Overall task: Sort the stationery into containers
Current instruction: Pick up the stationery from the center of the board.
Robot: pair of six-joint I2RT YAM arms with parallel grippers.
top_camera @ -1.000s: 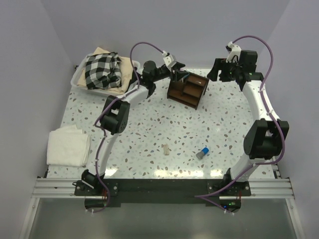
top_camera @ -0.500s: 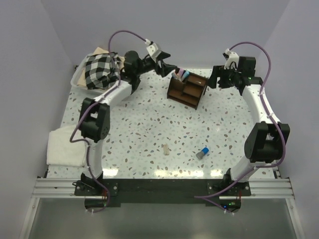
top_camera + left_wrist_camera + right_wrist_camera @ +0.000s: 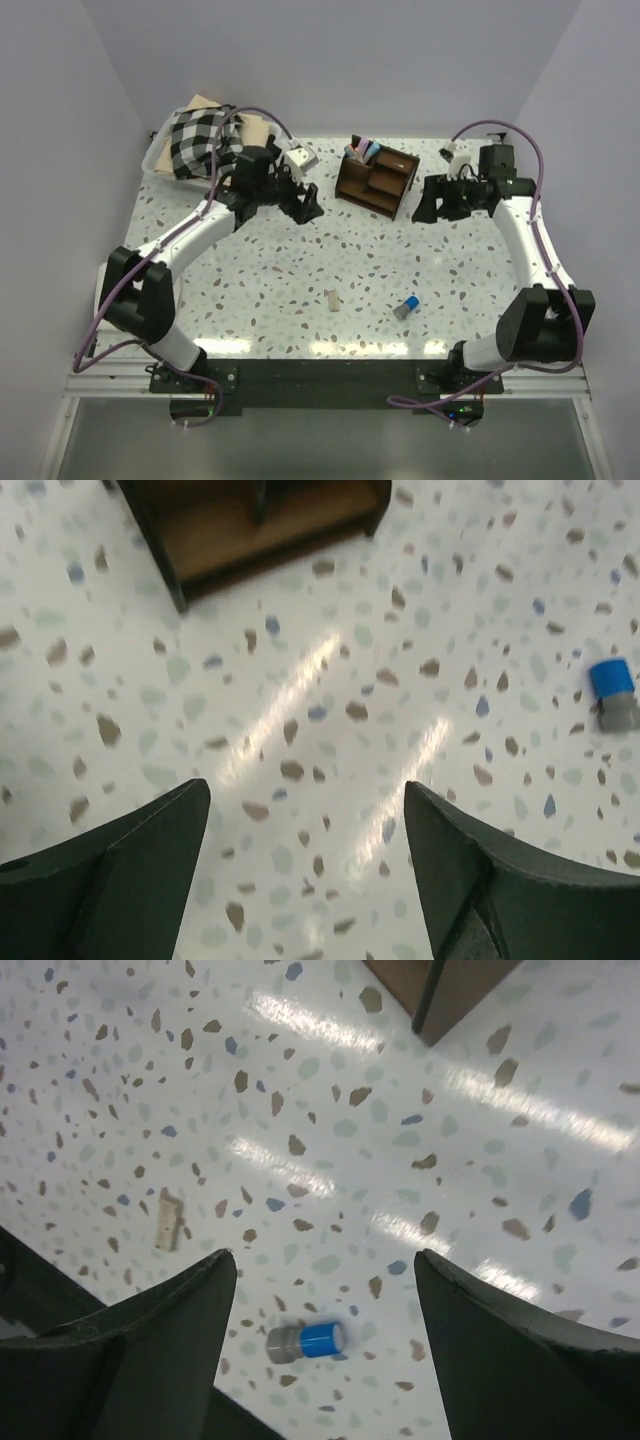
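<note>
The dark brown wooden organizer (image 3: 378,180) stands at the back centre of the table. Pink, light blue and white pens (image 3: 362,150) stand upright in its back left compartment. A small beige stub (image 3: 331,299) and a short blue-grey cylinder (image 3: 406,306) lie near the front. My left gripper (image 3: 305,205) is open and empty, left of the organizer. Its wrist view shows the organizer's front (image 3: 262,525) and the cylinder (image 3: 612,687). My right gripper (image 3: 430,206) is open and empty, right of the organizer. Its wrist view shows the cylinder (image 3: 305,1342), the stub (image 3: 168,1225) and an organizer corner (image 3: 450,988).
A white plastic tub of checked cloth (image 3: 197,143) sits at the back left corner. Pale walls close the table in on the left, back and right. The arm bases stand on a black rail at the near edge.
My left gripper pulled back from the organizer's pen compartment, leaving pens standing in it, and swung down to the organizer's left. My right gripper moved back, staying to the organizer's right.
</note>
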